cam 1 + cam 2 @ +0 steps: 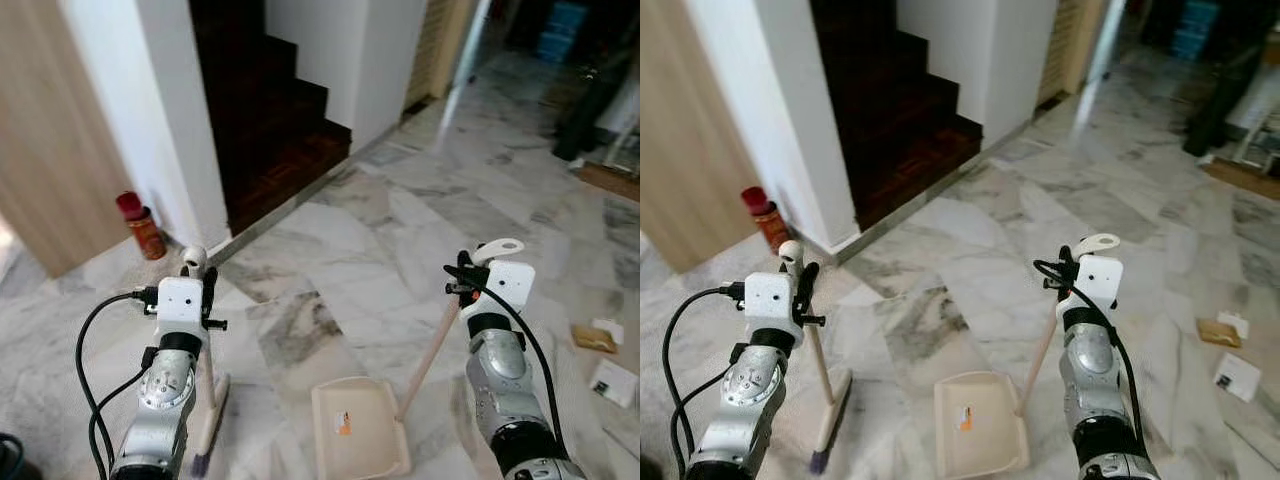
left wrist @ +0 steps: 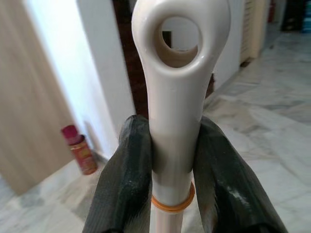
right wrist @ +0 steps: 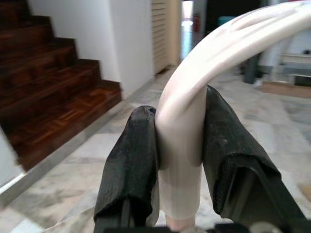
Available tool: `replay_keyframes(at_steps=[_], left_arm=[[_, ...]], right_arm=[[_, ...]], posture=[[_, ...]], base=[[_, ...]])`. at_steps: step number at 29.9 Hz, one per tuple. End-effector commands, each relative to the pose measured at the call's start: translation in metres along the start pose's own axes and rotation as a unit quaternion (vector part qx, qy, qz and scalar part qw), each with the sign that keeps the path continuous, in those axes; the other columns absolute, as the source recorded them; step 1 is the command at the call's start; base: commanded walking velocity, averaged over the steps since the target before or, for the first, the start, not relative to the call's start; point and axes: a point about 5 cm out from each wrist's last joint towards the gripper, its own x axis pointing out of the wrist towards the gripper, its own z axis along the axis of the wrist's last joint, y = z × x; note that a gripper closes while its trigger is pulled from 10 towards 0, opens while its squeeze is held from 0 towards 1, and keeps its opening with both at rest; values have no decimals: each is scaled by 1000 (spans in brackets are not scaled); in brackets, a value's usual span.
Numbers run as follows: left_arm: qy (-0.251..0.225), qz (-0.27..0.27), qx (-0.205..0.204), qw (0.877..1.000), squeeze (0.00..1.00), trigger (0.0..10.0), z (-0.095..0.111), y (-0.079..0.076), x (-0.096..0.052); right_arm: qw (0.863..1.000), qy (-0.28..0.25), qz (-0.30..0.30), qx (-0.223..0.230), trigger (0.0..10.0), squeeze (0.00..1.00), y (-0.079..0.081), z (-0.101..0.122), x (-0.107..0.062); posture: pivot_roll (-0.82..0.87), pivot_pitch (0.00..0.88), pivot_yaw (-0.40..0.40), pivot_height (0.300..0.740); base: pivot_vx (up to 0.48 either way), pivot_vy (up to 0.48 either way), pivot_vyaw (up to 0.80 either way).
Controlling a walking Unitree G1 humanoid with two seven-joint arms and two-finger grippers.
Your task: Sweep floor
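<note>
- Left gripper [image 2: 172, 160] is clamped on the cream plastic broom handle [image 2: 177, 87]; the broom head [image 1: 210, 430] rests on the grey marble floor [image 1: 400, 230].
- Cream plastic dustpan [image 1: 358, 425] sits on the floor between the arms.
- Right gripper [image 3: 181, 145] is clamped on the cream dustpan handle [image 3: 194, 97].

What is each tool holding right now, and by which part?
Left tool grips the broom near its handle's top; right tool grips the dustpan by its handle's top.

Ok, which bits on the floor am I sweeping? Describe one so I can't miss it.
On the marble floor, look to the robot's right, past the right gripper that holds the dustpan. A flat brown scrap lies there; unlike the white paper pieces beside it, it is tan.
</note>
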Motion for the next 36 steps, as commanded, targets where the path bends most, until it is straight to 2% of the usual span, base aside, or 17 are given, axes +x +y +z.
replay_keyframes(at_steps=[1,6,12,16,19,25,30,36], left_arm=[[-22,8,3,1000,0,10000,8,8,8],[-7,27,-2,1000,0,10000,-1,15,9],[-2,50,2,999,0,10000,-5,30,13],[-3,60,4,998,0,10000,-6,37,10],[3,57,7,998,0,10000,-13,36,2],[13,60,3,998,0,10000,-21,34,-9],[15,54,5,998,0,10000,-22,32,-7],[8,50,9,999,0,10000,-19,34,-3]], right_arm=[[999,-33,-8,3,10000,0,-1,15,9],[999,-33,-19,-4,10000,0,-7,12,7],[999,-13,-30,-13,10000,0,-16,0,0],[999,-16,-26,-17,10000,0,-19,-2,-4],[999,-19,-29,-22,10000,0,-23,-7,-11],[998,-27,-58,-22,10000,0,-42,-13,-31],[997,-21,-71,-30,10000,0,-50,-17,-41],[996,-24,-77,-35,10000,0,-49,-19,-46]], posture=[[-35,0,30,740],[-43,0,44,740],[2,0,6,740],[14,0,6,740],[14,0,9,740],[-3,0,4,740],[-14,0,7,740],[-2,0,12,740]], base=[[0,0,-800],[0,0,-800],[0,0,-800],[0,0,-800],[0,0,-800],[0,0,-800],[0,0,-800],[0,0,-800]])
